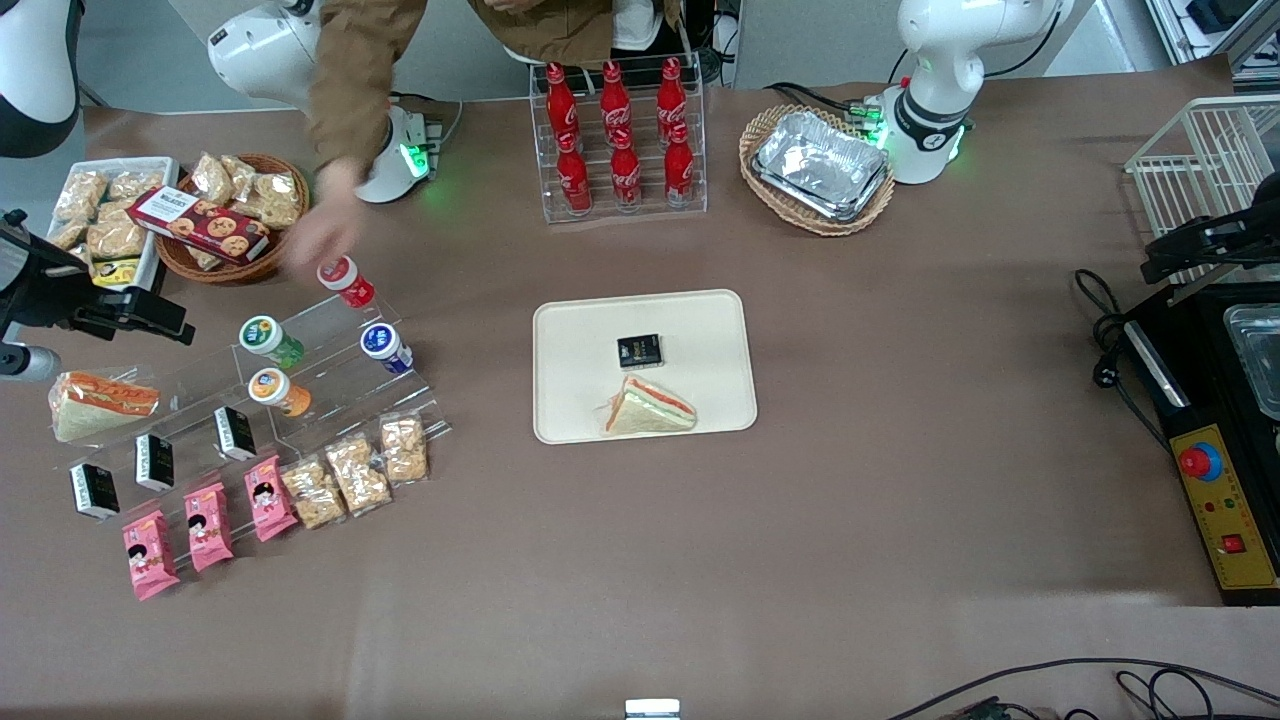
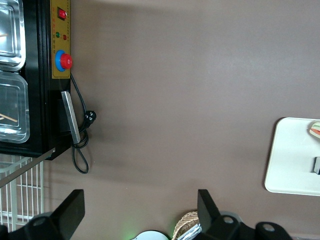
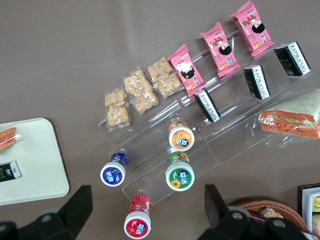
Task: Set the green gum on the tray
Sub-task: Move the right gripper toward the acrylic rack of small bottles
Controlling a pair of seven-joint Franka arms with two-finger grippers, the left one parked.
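Heads up, your hand (image 3: 145,212) hovers over the acrylic shelf with fingers apart, nothing held. The green gum (image 3: 180,173) sits just beside the orange gum (image 3: 181,136), so you risk knocking that, and a person's hand (image 1: 322,232) is right there too.

The red bottles (image 1: 618,135) carry white Coca-Cola script.

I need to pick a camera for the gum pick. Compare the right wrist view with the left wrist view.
Only the right wrist view shows the green gum on the clear stepped rack, beside the orange gum, blue gum and red gum, with the open gripper hovering above them.

Only the left wrist view shows the black machine with its red button.

Both show an edge of the tray and the brown table.
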